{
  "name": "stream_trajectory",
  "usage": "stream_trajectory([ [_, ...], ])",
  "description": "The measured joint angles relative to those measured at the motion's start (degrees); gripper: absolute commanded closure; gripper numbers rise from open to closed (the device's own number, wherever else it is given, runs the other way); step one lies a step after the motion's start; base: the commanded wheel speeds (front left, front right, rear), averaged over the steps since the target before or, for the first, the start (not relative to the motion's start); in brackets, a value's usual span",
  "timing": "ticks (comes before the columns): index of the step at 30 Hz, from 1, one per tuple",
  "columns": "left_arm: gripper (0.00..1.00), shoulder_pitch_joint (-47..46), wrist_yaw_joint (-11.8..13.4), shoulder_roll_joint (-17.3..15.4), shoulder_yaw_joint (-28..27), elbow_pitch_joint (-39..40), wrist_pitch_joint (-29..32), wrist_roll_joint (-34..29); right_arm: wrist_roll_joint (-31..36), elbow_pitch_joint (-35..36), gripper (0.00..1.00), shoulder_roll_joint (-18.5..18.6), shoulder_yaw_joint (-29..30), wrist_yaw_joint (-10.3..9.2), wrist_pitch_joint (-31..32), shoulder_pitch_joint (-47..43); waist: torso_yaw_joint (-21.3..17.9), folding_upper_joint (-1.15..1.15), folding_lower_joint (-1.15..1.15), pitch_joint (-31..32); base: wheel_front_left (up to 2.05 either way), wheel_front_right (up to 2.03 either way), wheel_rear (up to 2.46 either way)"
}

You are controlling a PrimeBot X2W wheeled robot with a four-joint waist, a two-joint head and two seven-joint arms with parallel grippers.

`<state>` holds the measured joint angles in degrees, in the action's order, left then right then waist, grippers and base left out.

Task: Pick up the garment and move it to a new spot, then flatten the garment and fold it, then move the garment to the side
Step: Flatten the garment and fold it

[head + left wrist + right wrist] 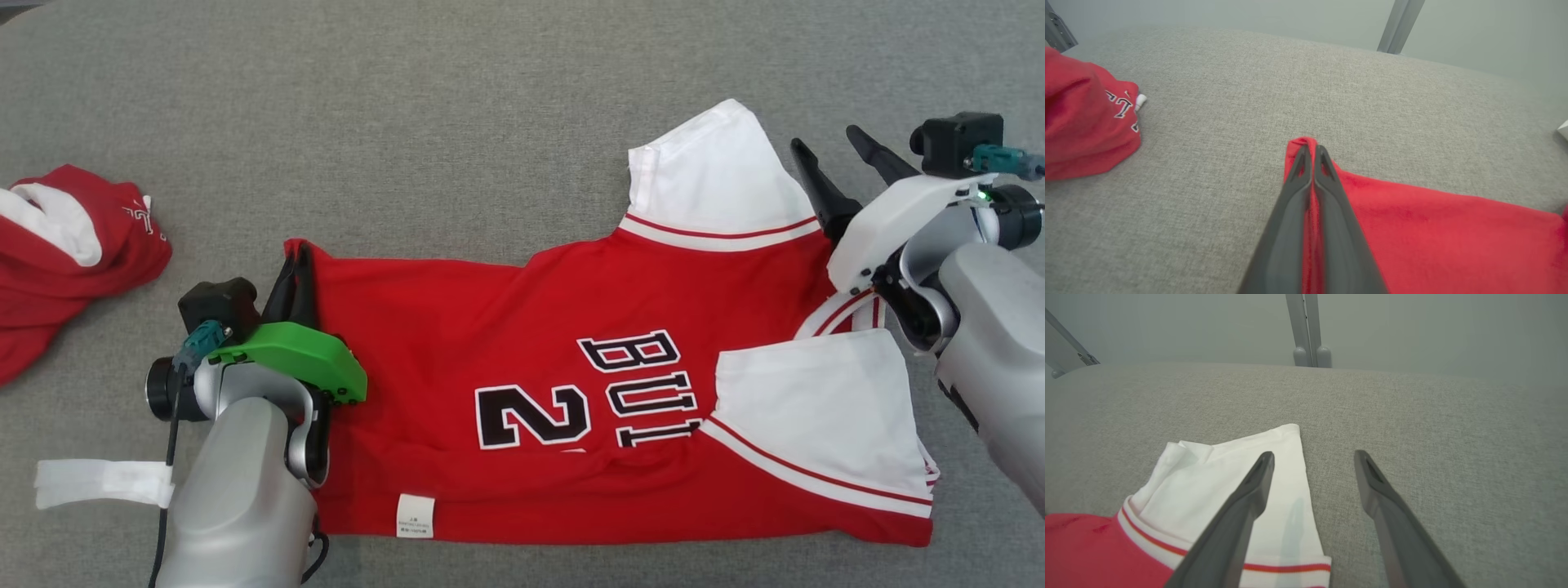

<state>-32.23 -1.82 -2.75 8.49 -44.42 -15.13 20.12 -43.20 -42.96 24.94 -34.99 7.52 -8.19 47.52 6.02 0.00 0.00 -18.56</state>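
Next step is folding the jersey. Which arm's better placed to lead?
Left, probably. The left hand is shut on a hem corner of the jersey, with red cloth pinched in it, ready to lift. The right hand is open beside the white sleeve and grips nothing yet.

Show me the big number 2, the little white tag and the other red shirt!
Number 2 (532, 415): head view, middle of the digit.
White tag (415, 516): head view, tag's centre.
Other red shirt (122, 253): head view, red upper fold.
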Motion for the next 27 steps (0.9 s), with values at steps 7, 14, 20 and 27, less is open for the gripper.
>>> stream_trajectory([
  [7, 1.0, -0.5, 0.8, 0.0, 5.4, 3.4, 0.0, 5.1, -2.8, -7.0, 0.0, 1.0, -5.0, 0.0, 6.3, 8.5, 3.6, 0.0, 0.0, -2.0, 0.0, 0.0, 0.0],
  [14, 1.0, -2.1, 2.4, 0.0, 9.7, 5.4, 0.0, 8.7, -5.5, -11.1, 0.53, 1.2, -9.6, 0.0, 11.0, 12.8, 6.3, 0.0, 0.01, -5.1, 0.0, 0.0, 0.0],
  [20, 1.0, -2.5, 3.4, 0.0, 9.9, 5.5, 0.0, 9.1, -7.8, -10.7, 1.0, 2.2, -12.7, 0.02, 10.1, 14.0, 7.1, 0.0, 0.0, -6.6, 0.0, 0.0, 0.0],
  [27, 1.0, -1.2, 3.4, 0.1, 6.9, 5.0, 0.0, 8.2, -9.8, -9.4, 1.0, 3.1, -15.3, 0.01, 0.4, 13.7, 5.8, 0.0, 0.01, -4.9, 0.0, 0.0, 0.0],
])
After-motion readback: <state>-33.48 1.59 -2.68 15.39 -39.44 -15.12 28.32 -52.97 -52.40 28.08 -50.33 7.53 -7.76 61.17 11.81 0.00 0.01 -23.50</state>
